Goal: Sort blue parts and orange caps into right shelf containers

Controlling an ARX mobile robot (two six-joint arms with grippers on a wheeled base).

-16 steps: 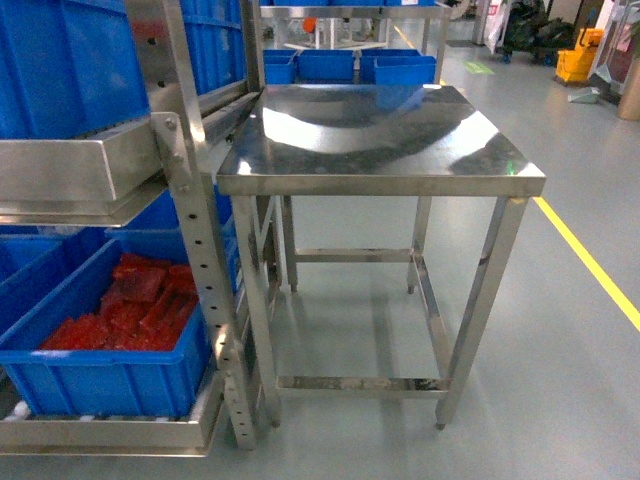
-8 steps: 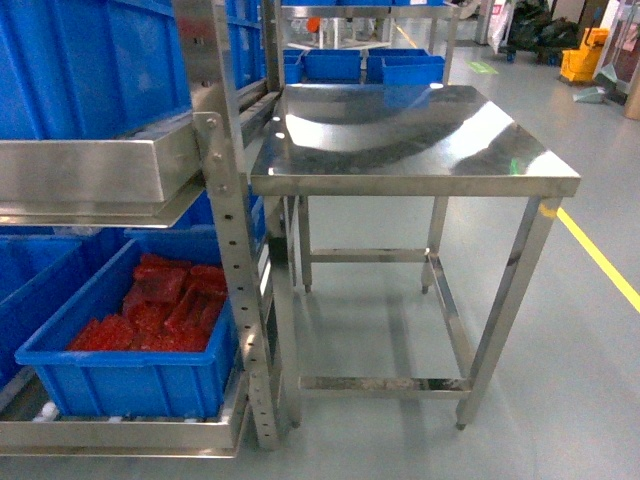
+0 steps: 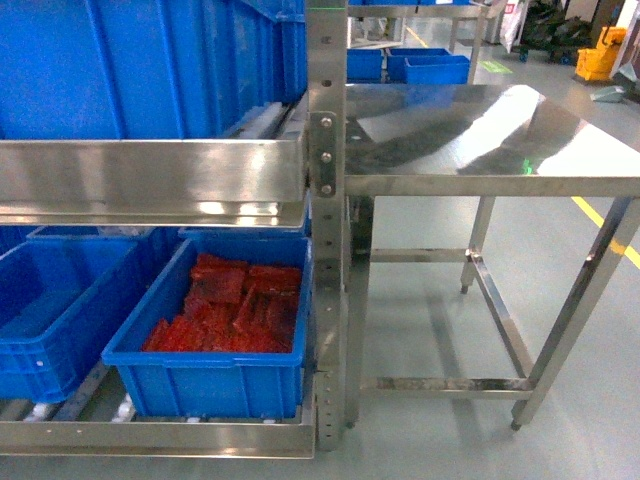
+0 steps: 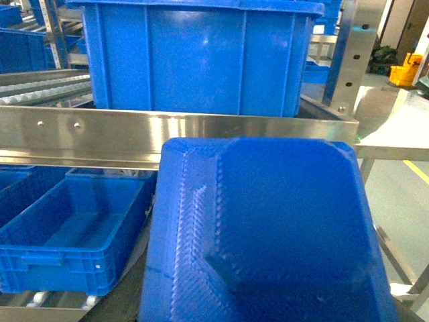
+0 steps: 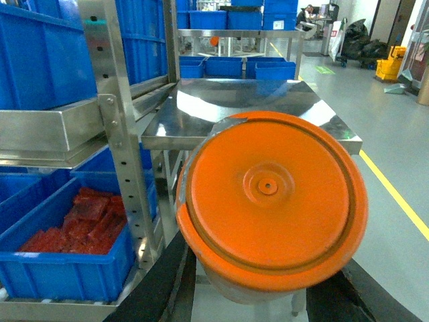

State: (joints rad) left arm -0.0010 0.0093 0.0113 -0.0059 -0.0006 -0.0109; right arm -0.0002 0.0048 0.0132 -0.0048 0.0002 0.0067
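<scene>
A ribbed blue part (image 4: 268, 228) fills the lower middle of the left wrist view, held close to the camera; it hides the left gripper's fingers. My right gripper (image 5: 268, 295) is shut on a round orange cap (image 5: 271, 198), with black fingers (image 5: 157, 282) showing on either side below it. Neither gripper appears in the head view. On the steel shelf (image 3: 150, 175), a large blue crate (image 3: 150, 70) sits on the upper level. Below it stand a blue crate holding red pieces (image 3: 210, 380) and an empty blue crate (image 3: 60, 340). The left wrist view shows that empty crate (image 4: 74, 228) to the left.
A bare stainless steel table (image 3: 480, 130) stands right of the shelf's perforated upright post (image 3: 328, 200). More blue crates (image 3: 420, 65) sit behind the table. A yellow line (image 3: 605, 230) runs along the grey floor on the right, with a yellow cart (image 3: 595, 50) far back.
The head view has swung left. The shelf and its crates now fill the left half, and the table has slid to the right.
</scene>
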